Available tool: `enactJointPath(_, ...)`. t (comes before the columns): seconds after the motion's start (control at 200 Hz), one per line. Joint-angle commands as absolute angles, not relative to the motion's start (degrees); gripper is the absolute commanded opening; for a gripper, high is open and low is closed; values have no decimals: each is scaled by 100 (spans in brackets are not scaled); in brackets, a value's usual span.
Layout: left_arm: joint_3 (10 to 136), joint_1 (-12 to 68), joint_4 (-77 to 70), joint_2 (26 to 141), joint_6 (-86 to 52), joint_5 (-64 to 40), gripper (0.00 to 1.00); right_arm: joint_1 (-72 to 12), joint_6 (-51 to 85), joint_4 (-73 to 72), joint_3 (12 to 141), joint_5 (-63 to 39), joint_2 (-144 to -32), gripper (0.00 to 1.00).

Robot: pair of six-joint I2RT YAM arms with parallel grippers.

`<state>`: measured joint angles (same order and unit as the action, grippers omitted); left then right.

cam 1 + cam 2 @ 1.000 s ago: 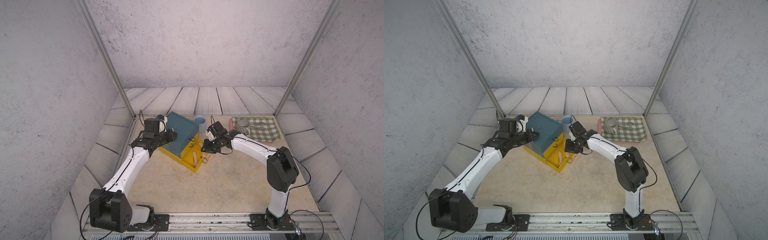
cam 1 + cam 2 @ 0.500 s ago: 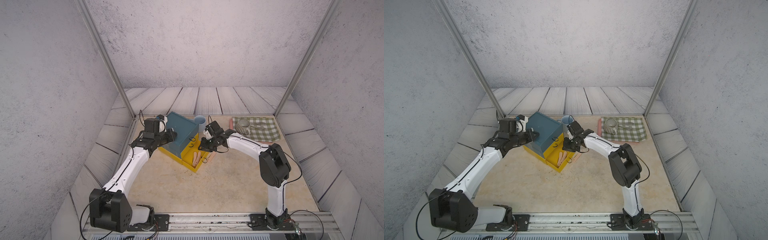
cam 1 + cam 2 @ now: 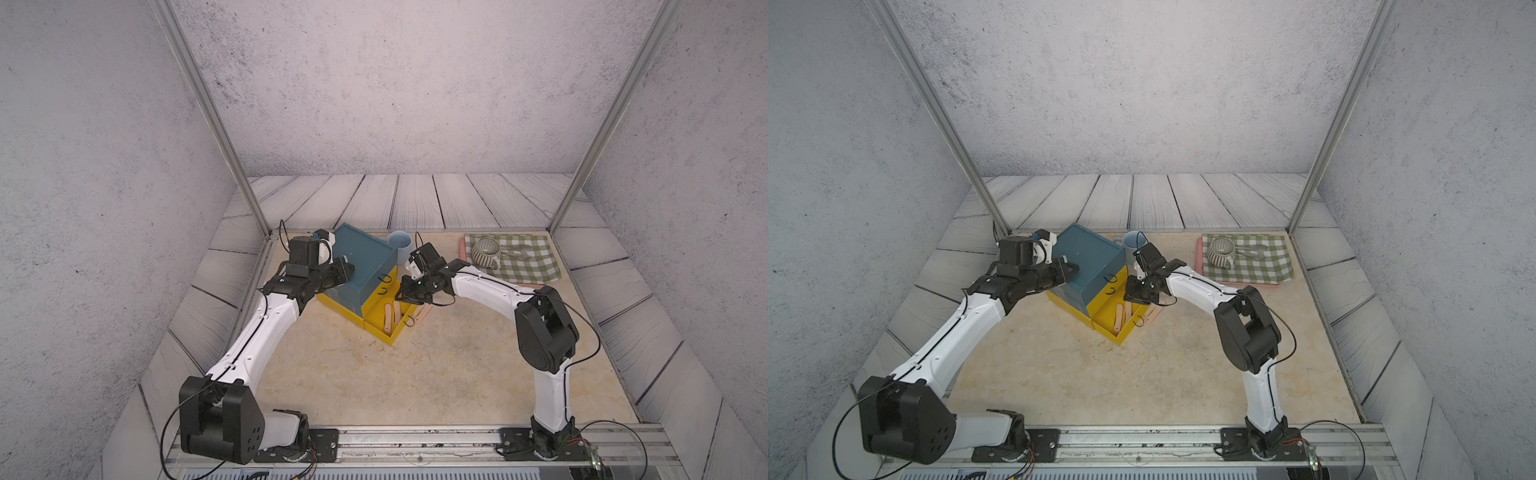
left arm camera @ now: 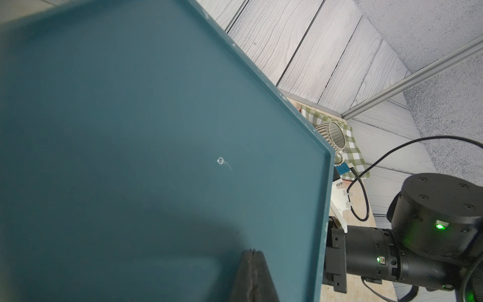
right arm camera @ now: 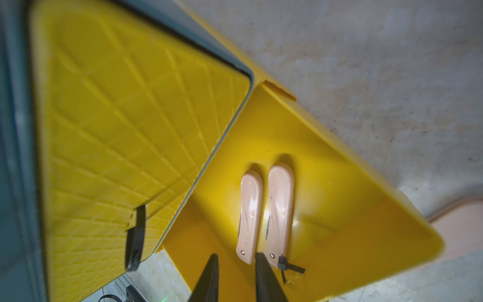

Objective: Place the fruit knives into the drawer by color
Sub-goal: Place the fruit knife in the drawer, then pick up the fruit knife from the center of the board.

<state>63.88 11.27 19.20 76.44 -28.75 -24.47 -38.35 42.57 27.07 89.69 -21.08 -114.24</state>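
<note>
The drawer (image 3: 361,253) (image 3: 1088,253) is a teal-topped chest with yellow tiers, and its bottom tier (image 3: 390,336) is pulled out. Two peach-pink fruit knives (image 5: 249,209) (image 5: 279,206) lie side by side inside it, also seen in both top views (image 3: 388,318) (image 3: 1120,318). A wider, flat pink thing (image 3: 424,313) (image 3: 1153,314) lies on the table just outside the open tier. My right gripper (image 5: 236,255) (image 3: 405,297) hangs open over the open tier, holding nothing. My left gripper (image 4: 252,251) (image 3: 347,266) is shut and rests on the teal top.
A pale blue cup (image 3: 400,243) stands right behind the chest. At the back right, a green checked cloth (image 3: 528,266) carries a striped mug (image 3: 484,251) and a metal utensil (image 3: 515,249). Frame posts stand at both back corners.
One pink knife lay in the open tier a second ago; now two lie there. My right arm's elbow has swung left. The left arm has not moved.
</note>
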Motion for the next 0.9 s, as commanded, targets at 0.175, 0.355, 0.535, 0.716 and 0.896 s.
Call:
enactJointPath(0.175, 6205, 1081, 2785, 7840, -2863, -2312, 0, -3841, 3863, 3893, 9008, -1002, -10487, 37)
enactJointPath(0.355, 6191, 1085, 2771, 7823, -2871, -2336, 0, -3756, 3997, 4272, 8717, -414, -10340, 44)
enactJointPath(0.535, 6182, 1081, 2758, 7788, -2879, -2322, 0, -3626, 4197, 4386, 8535, -180, -10534, 45)
enactJointPath(0.716, 6176, 1082, 2751, 7787, -2879, -2320, 0, -3517, 4418, 4333, 8428, -62, -10845, 46)
enactJointPath(0.896, 6174, 1081, 2760, 7768, -2878, -2318, 0, -3515, 4543, 4335, 8547, -87, -11245, 46)
